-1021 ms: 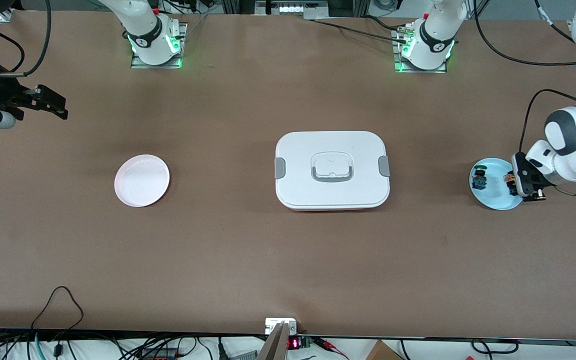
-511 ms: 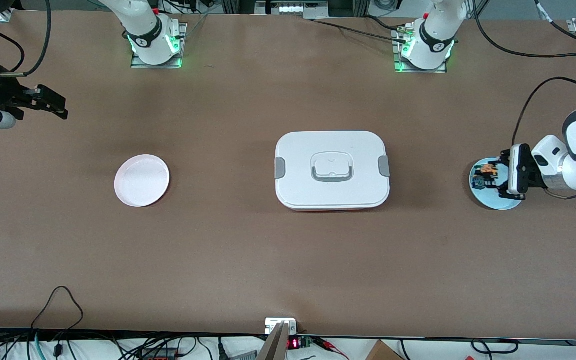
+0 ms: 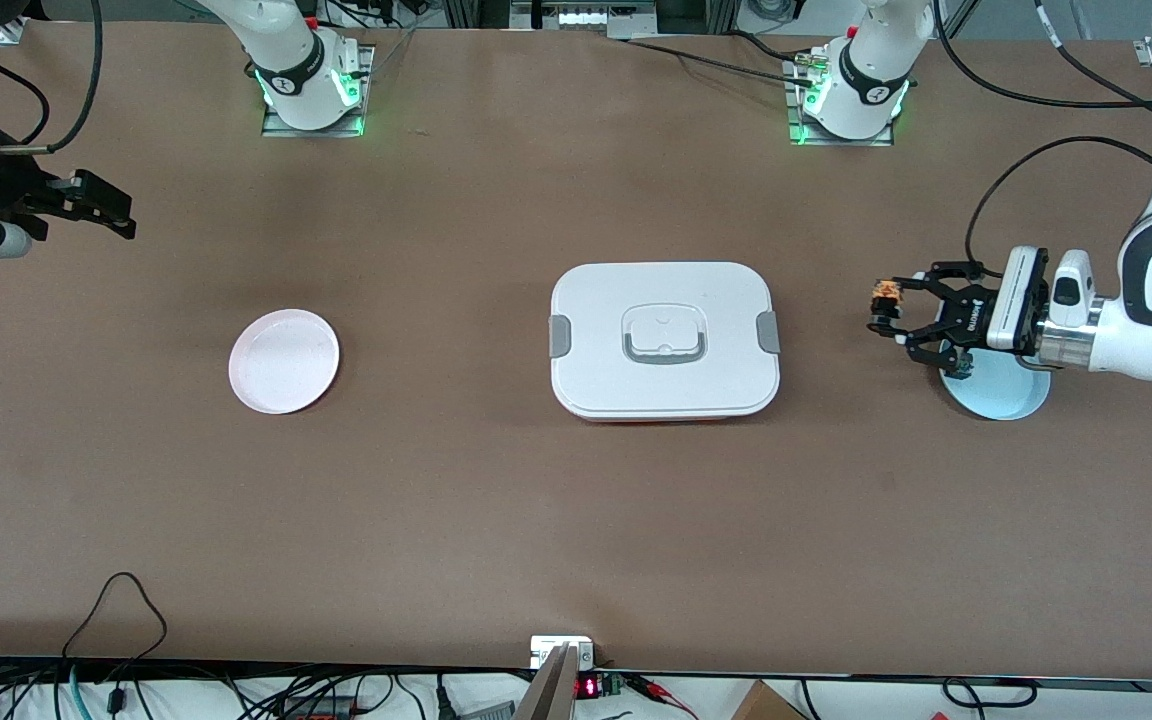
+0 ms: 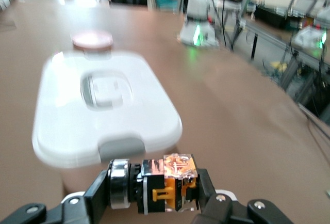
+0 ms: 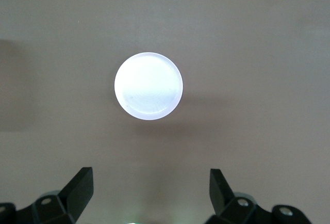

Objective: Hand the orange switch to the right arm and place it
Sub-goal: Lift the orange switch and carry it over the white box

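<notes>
The orange switch (image 3: 882,298), black-bodied with orange parts and a silver ring, hangs in the air, and my left gripper (image 3: 882,308) is shut on it. It is over bare table between the blue plate (image 3: 1014,402) and the white box (image 3: 664,340). In the left wrist view the orange switch (image 4: 164,184) lies sideways, clamped end to end in my left gripper (image 4: 154,187), with the white box (image 4: 98,105) ahead. My right gripper (image 3: 111,208) waits open and empty at the right arm's end of the table. In the right wrist view my right gripper (image 5: 149,188) looks down on the pink plate (image 5: 148,85).
The pink plate (image 3: 284,360) lies toward the right arm's end. A second small switch with blue parts (image 3: 958,366) stays on the blue plate, partly under the left hand. The closed white box has grey latches and a handle in its lid. Cables trail along the table's near edge.
My left gripper has risen off the blue plate with the orange switch, turned level and moved toward the white box. The right arm has not moved.
</notes>
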Controlling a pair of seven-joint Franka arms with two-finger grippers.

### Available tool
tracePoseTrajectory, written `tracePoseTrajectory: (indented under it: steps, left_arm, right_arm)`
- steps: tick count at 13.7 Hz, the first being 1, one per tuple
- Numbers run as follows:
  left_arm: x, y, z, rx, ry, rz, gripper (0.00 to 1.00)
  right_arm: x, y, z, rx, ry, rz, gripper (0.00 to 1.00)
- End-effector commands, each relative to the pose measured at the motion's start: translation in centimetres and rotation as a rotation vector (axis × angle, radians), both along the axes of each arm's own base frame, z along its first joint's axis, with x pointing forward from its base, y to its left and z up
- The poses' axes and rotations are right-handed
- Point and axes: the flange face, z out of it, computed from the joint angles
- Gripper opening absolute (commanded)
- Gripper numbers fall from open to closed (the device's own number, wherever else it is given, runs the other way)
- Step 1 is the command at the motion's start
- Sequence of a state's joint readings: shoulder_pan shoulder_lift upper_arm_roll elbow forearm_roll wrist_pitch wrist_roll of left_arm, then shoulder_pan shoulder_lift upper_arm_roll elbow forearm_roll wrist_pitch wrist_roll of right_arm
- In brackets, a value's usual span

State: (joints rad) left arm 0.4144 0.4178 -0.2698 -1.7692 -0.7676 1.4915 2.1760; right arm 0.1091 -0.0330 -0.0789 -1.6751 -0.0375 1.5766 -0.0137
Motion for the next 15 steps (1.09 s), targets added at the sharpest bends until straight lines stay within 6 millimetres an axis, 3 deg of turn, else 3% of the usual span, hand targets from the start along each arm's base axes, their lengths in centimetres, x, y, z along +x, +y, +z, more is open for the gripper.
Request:
tracePoseTrajectory:
  steps: [1,3,5,10,15]
  left_arm:
    - [0.2,-3.3,1.4,-0.165,-0.022,-0.033,0.00]
    - [0.6,-6.5,3.1,-0.286,-0.029,-0.008,0.00]
    - [0.4,-11.2,4.4,-0.408,-0.017,-0.002,0.00]
    - [-0.4,-20.2,5.8,-0.580,0.011,0.119,0.00]
    - [-1.5,-26.0,9.5,-0.584,-0.051,0.235,0.00]
  right_arm:
    - [-0.2,-0.1,0.3,0.011,-0.003,0.008,1.00]
    - [-0.1,-0.7,1.1,0.016,-0.020,-0.003,1.00]
    - [0.1,-0.7,1.2,0.016,-0.023,-0.005,1.00]
    - [0.0,-0.7,1.2,0.016,-0.022,-0.007,1.00]
    - [0.4,4.2,0.1,0.212,0.007,0.025,1.00]
